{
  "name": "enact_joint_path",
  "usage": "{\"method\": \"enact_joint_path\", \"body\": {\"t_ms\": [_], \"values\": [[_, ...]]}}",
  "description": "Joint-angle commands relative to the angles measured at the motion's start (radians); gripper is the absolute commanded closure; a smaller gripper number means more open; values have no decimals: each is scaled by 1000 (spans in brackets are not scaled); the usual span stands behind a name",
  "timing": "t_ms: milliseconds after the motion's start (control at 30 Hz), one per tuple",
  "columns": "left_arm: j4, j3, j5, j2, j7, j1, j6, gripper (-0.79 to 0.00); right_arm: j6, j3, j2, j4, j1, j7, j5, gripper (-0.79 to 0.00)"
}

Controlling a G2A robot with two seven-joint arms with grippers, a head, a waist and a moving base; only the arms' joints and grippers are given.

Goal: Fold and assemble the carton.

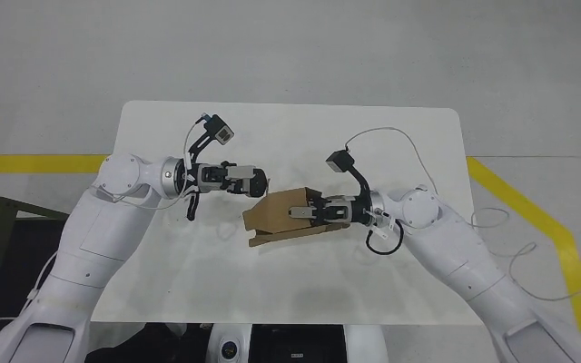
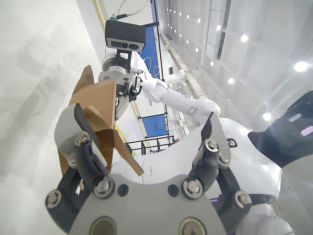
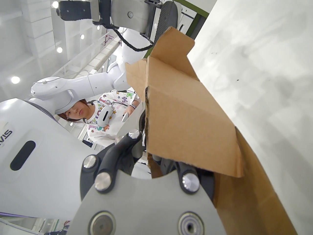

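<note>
From above: brown corrugated cardboard carton (image 1: 281,218) near the middle of the white rectangular table (image 1: 408,136), long axis running left to right across it, slightly slanted. Turns its open, flapped end toward the left gripper (image 1: 261,181), just beside that end, fingers spread, grasping nothing. Right gripper (image 1: 304,214) clamped on the carton's opposite end. Grey floor (image 1: 272,45) with a yellow stripe (image 1: 36,163) around the table.

From the left wrist: fingers wide apart, one dark pad (image 2: 82,121) in front of a loose carton flap (image 2: 97,99); cannot tell whether touching. Ceiling lights (image 2: 244,37) and blue panels (image 2: 156,125) behind.

From the right wrist: cardboard panel (image 3: 185,113) gripped between the fingers (image 3: 133,145), one of them hidden under it. Stretches away alongside the white tabletop.
</note>
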Motion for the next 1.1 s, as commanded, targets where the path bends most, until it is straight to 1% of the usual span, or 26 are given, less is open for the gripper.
{"method": "enact_joint_path", "body": {"t_ms": [0,200,400,600,1067], "values": [[0,4,2,-2,-2,-2,3,-785,0,-4,-4,5,2,8,5,0],[1,14,4,-7,-7,-7,12,-785,-5,-5,-16,31,7,26,21,0],[6,9,11,-9,-2,0,14,-785,-15,21,-19,50,6,18,14,0],[-6,-1,15,-9,-4,5,19,-785,-18,54,-18,44,-9,-33,-19,0],[-22,12,23,-17,-8,23,33,-785,-24,111,-23,16,-35,-163,-117,0]]}}
